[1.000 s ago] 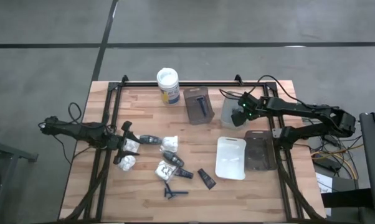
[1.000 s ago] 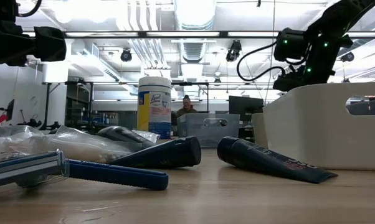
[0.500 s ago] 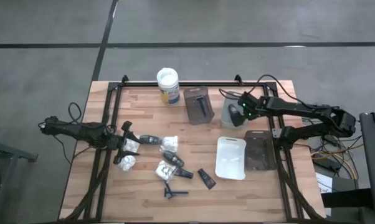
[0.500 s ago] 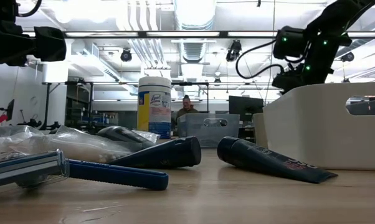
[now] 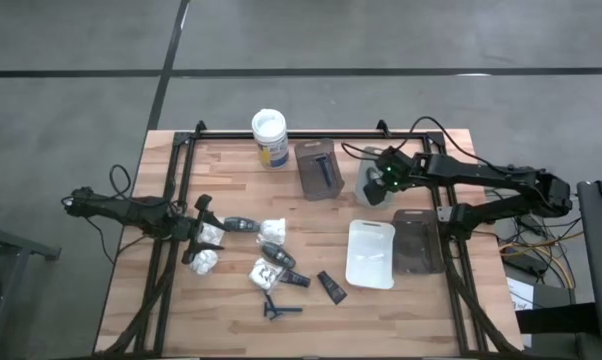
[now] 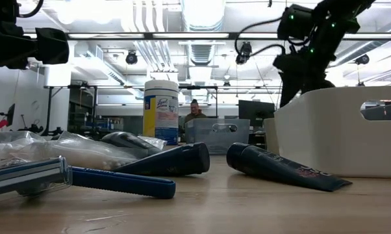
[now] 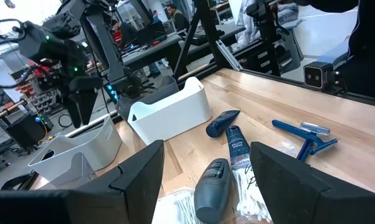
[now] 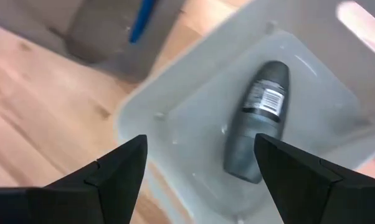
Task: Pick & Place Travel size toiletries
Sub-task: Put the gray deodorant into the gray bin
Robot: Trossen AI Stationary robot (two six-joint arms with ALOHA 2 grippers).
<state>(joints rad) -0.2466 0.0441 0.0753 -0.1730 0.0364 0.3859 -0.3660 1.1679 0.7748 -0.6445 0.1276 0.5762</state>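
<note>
Several toiletries lie on the table's left half: dark grey oval bottles [image 5: 274,253], white lumpy packets [image 5: 203,260], a black tube [image 5: 331,287] and a blue razor [image 5: 279,308]. My left gripper [image 5: 199,233] hangs open above the packets. Its wrist view shows a bottle [image 7: 211,186], a tube [image 7: 237,146] and a razor [image 7: 303,137] beyond the open fingers [image 7: 206,155]. My right gripper [image 5: 381,180] is open [image 8: 200,143] above a light grey tray [image 5: 366,190]. A dark grey bottle [image 8: 259,121] lies on its side in that tray. Another blue razor [image 5: 324,168] lies in a dark tray.
A white-lidded tub [image 5: 269,135] stands near the far edge. A white tray [image 5: 371,255] and a dark grey tray [image 5: 417,243] sit side by side on the right half. A black frame [image 5: 281,133] runs round the table. A person [image 6: 195,110] shows in the room beyond.
My right gripper has risen and shifted a little toward the table's left, staying over the light grey tray. The left arm and the loose toiletries have kept still.
</note>
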